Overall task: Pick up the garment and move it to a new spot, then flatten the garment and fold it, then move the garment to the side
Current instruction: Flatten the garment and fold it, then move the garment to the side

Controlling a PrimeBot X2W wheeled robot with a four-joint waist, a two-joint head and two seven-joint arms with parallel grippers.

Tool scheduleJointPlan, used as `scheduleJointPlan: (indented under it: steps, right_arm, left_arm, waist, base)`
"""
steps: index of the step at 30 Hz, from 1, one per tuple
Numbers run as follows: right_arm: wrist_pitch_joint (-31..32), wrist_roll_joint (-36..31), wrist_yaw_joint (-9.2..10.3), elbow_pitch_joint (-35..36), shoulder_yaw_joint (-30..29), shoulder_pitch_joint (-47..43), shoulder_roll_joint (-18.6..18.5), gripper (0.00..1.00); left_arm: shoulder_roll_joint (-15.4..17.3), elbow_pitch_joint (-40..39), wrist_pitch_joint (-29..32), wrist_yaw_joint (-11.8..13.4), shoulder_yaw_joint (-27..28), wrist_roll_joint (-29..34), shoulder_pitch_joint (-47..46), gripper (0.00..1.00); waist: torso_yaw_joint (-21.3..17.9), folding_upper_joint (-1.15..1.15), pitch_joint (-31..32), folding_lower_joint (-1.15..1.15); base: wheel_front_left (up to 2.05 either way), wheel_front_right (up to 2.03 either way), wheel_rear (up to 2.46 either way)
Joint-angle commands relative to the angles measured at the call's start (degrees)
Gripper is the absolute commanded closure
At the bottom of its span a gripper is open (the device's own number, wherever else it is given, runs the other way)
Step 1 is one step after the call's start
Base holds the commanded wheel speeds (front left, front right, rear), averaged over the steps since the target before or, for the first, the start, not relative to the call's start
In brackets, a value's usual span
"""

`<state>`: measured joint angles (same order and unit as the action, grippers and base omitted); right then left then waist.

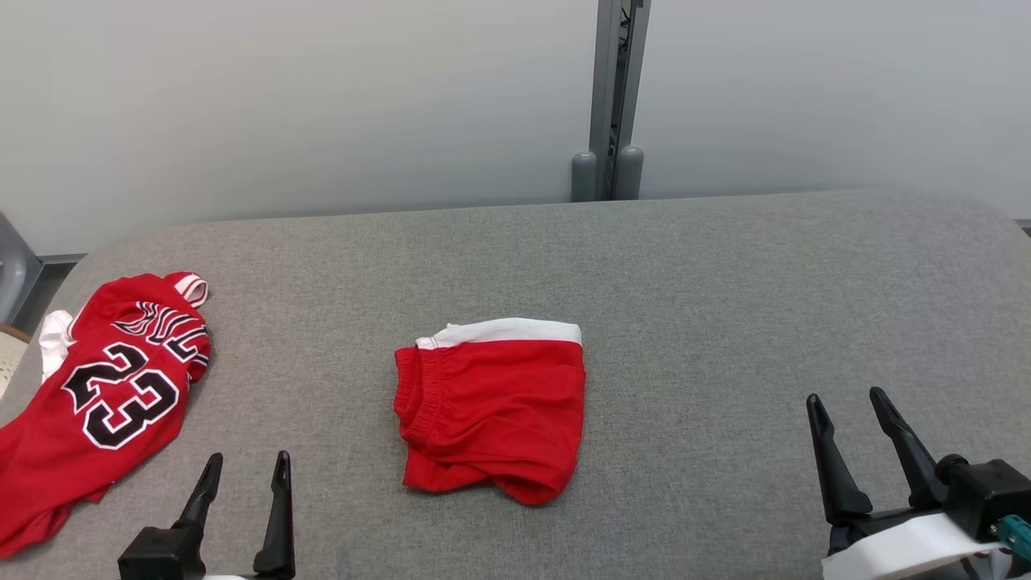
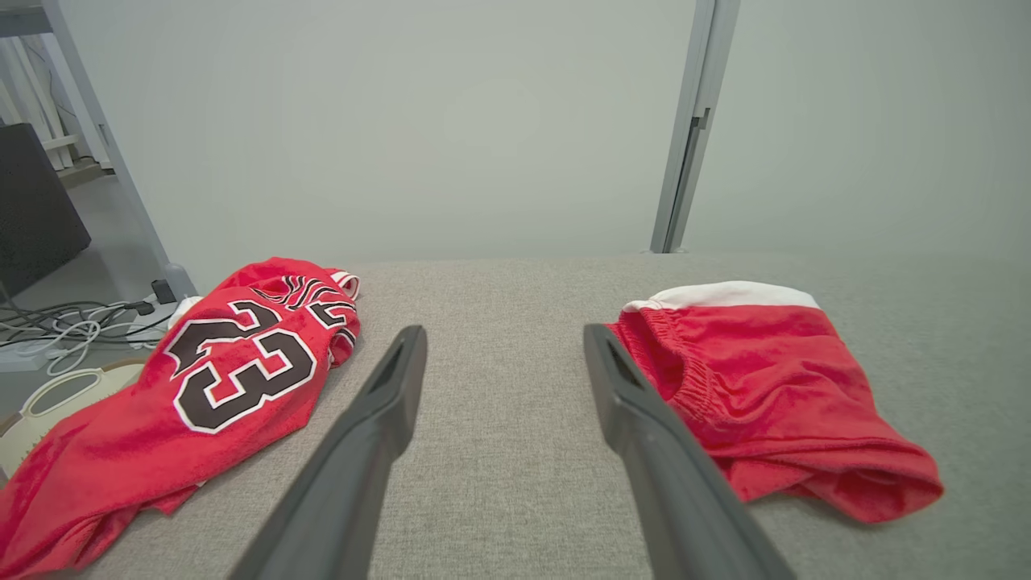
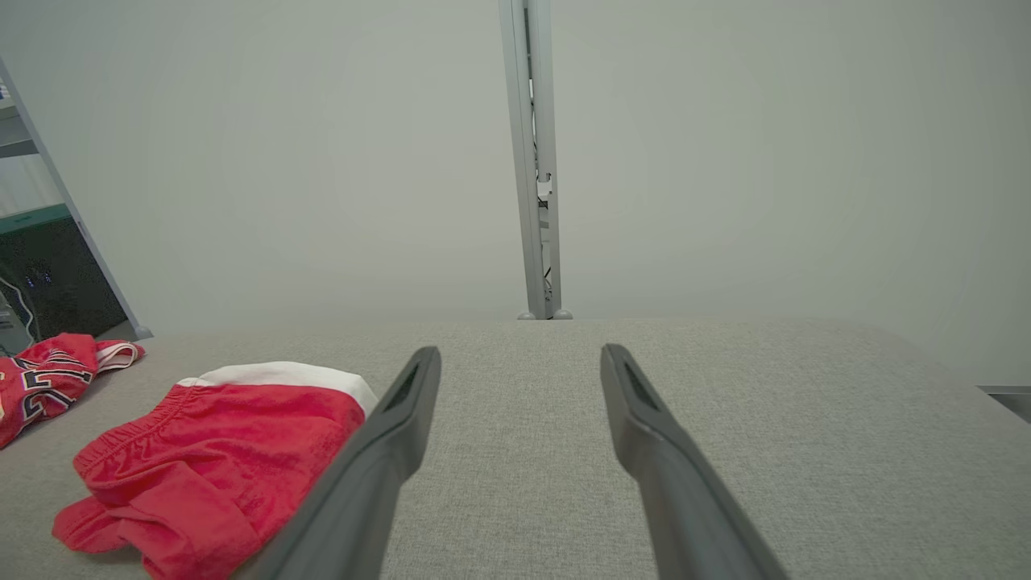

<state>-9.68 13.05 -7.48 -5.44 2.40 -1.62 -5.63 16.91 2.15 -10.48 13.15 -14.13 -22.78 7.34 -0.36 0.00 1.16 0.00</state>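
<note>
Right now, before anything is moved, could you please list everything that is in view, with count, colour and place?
folded red fabric shorts with a white band: one, red and white, middle of the table.
crumpled red jersey with number 23: one, red with black-and-white digits, left end of the table.
grey fabric-covered table: one, grey, under both garments.
grey metal post: one, grey, behind the table's far edge.
loose cables: several, white and dark, floor beyond the jersey.
left gripper: one, dark fingers, open, left of the shorts.
right gripper: one, dark fingers, open, right of the shorts.

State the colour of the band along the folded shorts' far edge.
White: the band edges the folded red fabric shorts; clearest in the head view.
</note>
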Motion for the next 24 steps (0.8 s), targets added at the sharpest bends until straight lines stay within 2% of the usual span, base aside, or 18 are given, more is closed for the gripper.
scheduleJointPlan:
  steps: [1, 24]
  right_arm:
    - [0.2, -0.5, -0.03, 0.4, -0.1, -0.6, -0.2, 0.00]
    - [1.8, -1.0, -0.03, 1.6, -0.2, -1.2, -0.1, 0.00]
  left_arm:
    - [0.2, -0.3, 0.1, 0.3, 0.0, 0.2, 0.7, 0.00]
    - [0.9, -2.5, 1.5, 1.5, -0.7, -0.2, 1.2, 0.00]
  waist:
    - [0.0, 0.00, 0.3, 0.00]
    - [-0.3, 0.00, 0.5, 0.00]
  base:
    - [0.00, 0.00, 0.00]
    - [0.00, 0.00, 0.00]
